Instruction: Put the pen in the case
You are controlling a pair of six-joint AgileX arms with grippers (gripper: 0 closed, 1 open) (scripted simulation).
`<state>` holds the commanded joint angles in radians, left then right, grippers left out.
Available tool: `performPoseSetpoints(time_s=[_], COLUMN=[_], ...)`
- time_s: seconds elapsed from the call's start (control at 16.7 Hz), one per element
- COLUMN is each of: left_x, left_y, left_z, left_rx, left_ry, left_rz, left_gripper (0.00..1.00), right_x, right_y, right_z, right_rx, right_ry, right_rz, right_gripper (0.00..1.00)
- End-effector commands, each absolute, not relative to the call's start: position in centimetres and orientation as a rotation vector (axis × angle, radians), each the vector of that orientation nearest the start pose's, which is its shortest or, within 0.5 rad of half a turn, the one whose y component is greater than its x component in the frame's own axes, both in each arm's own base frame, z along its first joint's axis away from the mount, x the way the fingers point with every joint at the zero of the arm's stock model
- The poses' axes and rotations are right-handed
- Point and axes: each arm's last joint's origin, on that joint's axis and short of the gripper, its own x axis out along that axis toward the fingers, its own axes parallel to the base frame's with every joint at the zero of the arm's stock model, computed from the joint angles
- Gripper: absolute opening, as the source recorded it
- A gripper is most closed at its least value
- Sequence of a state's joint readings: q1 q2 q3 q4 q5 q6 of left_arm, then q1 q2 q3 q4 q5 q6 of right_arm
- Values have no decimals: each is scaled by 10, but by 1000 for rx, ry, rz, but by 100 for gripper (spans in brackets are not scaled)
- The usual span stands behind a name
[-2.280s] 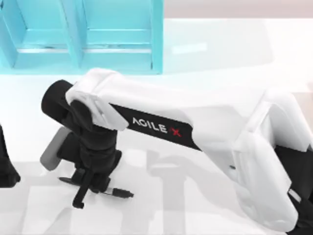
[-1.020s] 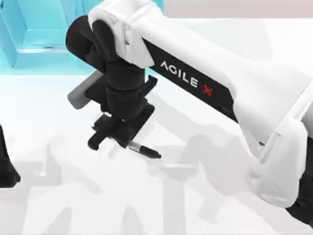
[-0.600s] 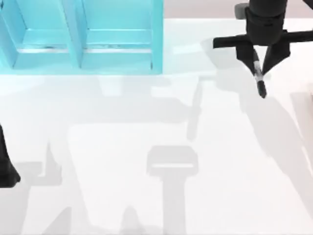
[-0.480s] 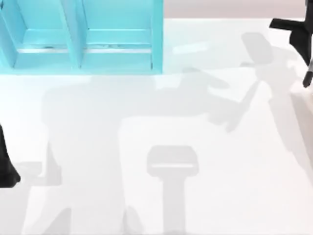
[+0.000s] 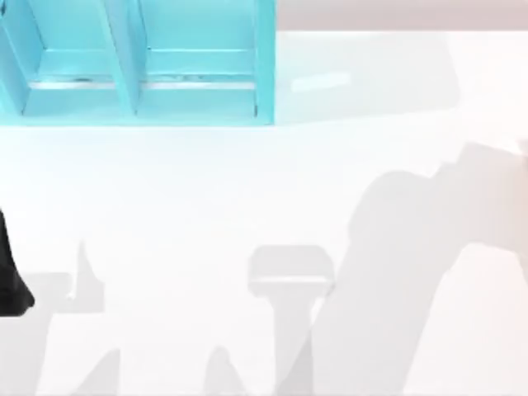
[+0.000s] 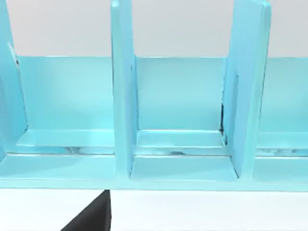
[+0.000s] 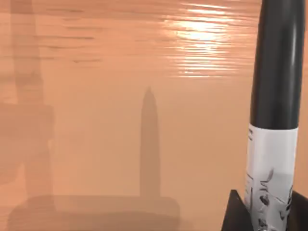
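The case (image 5: pixel 264 58) is a light turquoise box with upright dividers at the table's far left, and its compartments (image 6: pixel 122 96) face the left wrist camera. In the right wrist view the pen (image 7: pixel 276 96), black with a silver-grey label band, stands close to the camera. My right gripper (image 7: pixel 269 216) is shut on the pen, over an orange-brown surface beyond the table's right side. My left arm (image 5: pixel 10 280) is parked at the table's left edge, in front of the case.
The white table (image 5: pixel 247 190) carries a broad arm shadow (image 5: pixel 396 272) on its right half. The pen's own shadow (image 7: pixel 149 144) falls on the orange-brown surface below it.
My right arm lifted the pen from the table's front left, swung it to the right, and left the top view with it. The left arm has stayed put.
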<state>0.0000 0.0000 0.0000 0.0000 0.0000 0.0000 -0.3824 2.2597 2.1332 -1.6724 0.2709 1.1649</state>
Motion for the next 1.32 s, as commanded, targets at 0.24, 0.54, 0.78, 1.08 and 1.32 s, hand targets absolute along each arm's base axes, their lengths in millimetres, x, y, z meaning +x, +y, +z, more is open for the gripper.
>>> performPoseSetpoints(time_s=[0.24,0.54,0.78,1.08,1.32], left_x=[106,106,106,106,106], left_y=[-1,-1,-1,-1,-1], left_z=[160,160,160,160,160], left_rx=[0,0,0,0,0], left_ry=[0,0,0,0,0], left_rz=[0,0,0,0,0], left_gripper=[100,100,100,100,100], right_x=[384,386,383,369,365], right_y=[-169,-160,-143,-142,-148], right_z=[236,228,202,177,177], right_rx=[922,892,820,853,922], right_ry=[1329,1343,1369,1354,1329], right_rz=[-1502,-1494,-1510,-1522,-1502], right_gripper=[0,0,0,0,0])
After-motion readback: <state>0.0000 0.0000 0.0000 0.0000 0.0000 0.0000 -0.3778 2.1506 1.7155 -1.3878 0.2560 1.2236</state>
